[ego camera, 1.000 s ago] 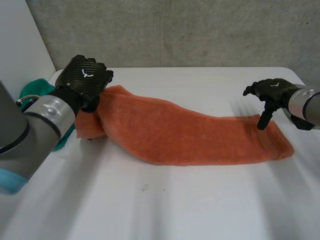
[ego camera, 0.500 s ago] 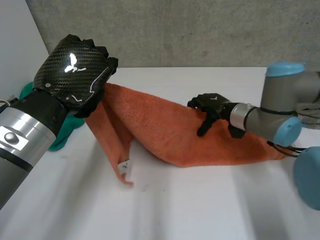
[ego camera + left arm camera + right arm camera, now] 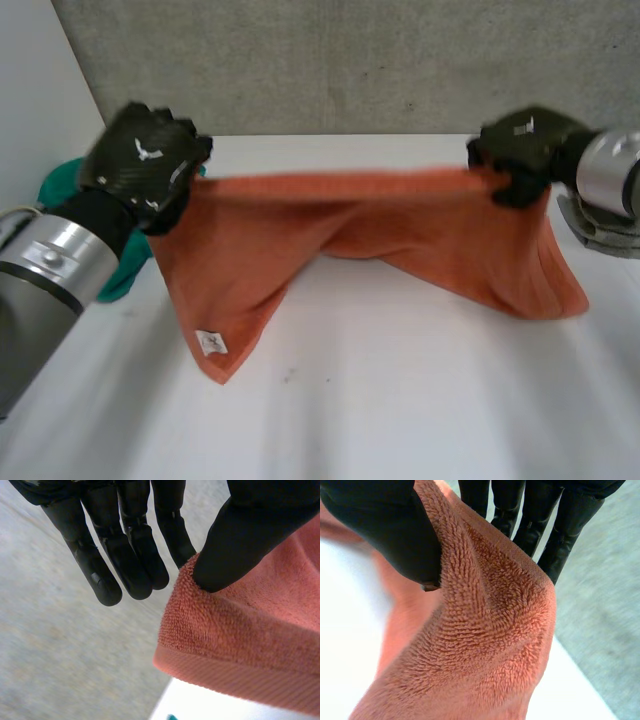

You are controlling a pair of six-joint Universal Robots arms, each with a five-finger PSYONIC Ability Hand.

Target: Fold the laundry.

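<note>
An orange towel (image 3: 350, 230) hangs stretched above the white table (image 3: 400, 400) between my two hands. My left hand (image 3: 145, 160) pinches its left top corner; in the left wrist view the thumb (image 3: 250, 535) presses the towel's hemmed corner (image 3: 240, 640) against the fingers (image 3: 125, 555). My right hand (image 3: 520, 150) holds the top edge near the right end; in the right wrist view the thumb (image 3: 390, 530) and fingers (image 3: 545, 525) pinch a bunched fold of towel (image 3: 485, 630). One lower corner with a white label (image 3: 212, 343) droops to the table.
A green cloth (image 3: 70, 185) lies at the table's left edge behind my left arm. A grey wall (image 3: 350, 60) runs along the table's far edge.
My right hand has moved right, closed on the towel's top edge and lifted it. My left hand has stayed almost in place, so the towel now hangs stretched between both hands.
</note>
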